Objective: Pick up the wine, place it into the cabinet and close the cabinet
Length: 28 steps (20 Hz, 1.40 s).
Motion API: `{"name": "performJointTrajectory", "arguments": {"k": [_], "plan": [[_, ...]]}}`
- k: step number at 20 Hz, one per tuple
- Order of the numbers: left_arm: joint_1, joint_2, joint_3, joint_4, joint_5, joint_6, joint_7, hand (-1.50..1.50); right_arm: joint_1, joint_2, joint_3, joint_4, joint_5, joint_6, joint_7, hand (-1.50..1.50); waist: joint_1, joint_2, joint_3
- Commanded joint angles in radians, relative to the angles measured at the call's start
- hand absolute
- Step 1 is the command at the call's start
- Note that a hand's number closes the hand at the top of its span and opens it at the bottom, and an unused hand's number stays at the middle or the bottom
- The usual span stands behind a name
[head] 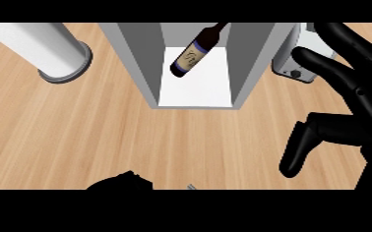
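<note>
Dark wine bottle (192,55) tilts inside cabinet (136,64); left hand (120,181) mostly cut off.

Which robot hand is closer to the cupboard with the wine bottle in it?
The right hand, open and up beside the cabinet. The left hand only peeks in at the view's lower edge, farther away.

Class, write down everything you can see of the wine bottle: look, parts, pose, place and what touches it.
The wine bottle is dark and glassy, with a pale label between blue bands round its body. It is slanted inside the open cabinet, over its white floor, base toward the lower left, narrow neck toward the upper right, where its tip is cut off. The right hand, open, is apart from it.
</note>
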State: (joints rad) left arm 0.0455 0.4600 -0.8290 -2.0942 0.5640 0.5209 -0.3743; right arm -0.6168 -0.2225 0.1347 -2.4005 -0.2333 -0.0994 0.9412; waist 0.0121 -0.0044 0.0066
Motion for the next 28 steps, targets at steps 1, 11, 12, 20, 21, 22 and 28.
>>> {"name": "performJointTrajectory", "arguments": {"k": [1, 11, 12, 20, 21, 22, 28], "plan": [[0.07, 0.097, 0.051, -0.09, 0.047, -0.082, -0.028, 1.5, 0.001, 0.075, 0.118, -0.066, -0.136, -0.002, 0.063, 1.5, 0.014, -0.003, -0.009], [0.323, 0.332, 0.424, -0.099, 0.284, -0.383, -0.175, 1.5, -0.162, 0.219, 0.392, 0.047, 0.07, -0.096, 0.13, 1.5, 0.019, -0.009, -0.012], [0.319, 0.336, 0.458, -0.13, 0.306, -0.379, -0.162, 1.5, -0.205, 0.22, 0.424, 0.156, 0.095, -0.121, 0.046, 1.5, 0.028, -0.004, -0.011], [0.412, 0.461, 0.697, -0.033, 0.482, -0.675, -0.174, 1.5, -0.427, 0.222, 0.473, 0.49, 0.18, -0.263, -0.094, 1.5, 0.045, 0.0, -0.011], [0.396, 0.449, 0.684, 0.006, 0.473, -0.701, -0.17, 1.5, -0.453, 0.222, 0.464, 0.545, 0.15, -0.273, -0.146, 1.5, 0.035, 0.005, -0.01], [0.429, 0.472, 0.717, -0.054, 0.511, -0.691, -0.149, 1.5, -0.469, 0.222, 0.454, 0.6, 0.157, -0.291, -0.17, 1.5, 0.047, 0.004, -0.009], [0.462, 0.474, 0.772, 0.031, 0.51, -0.817, -0.17, 1.5, -0.602, 0.222, 0.376, 0.91, 0.104, -0.323, -0.311, 1.5, 0.058, 0.013, -0.01]]}}
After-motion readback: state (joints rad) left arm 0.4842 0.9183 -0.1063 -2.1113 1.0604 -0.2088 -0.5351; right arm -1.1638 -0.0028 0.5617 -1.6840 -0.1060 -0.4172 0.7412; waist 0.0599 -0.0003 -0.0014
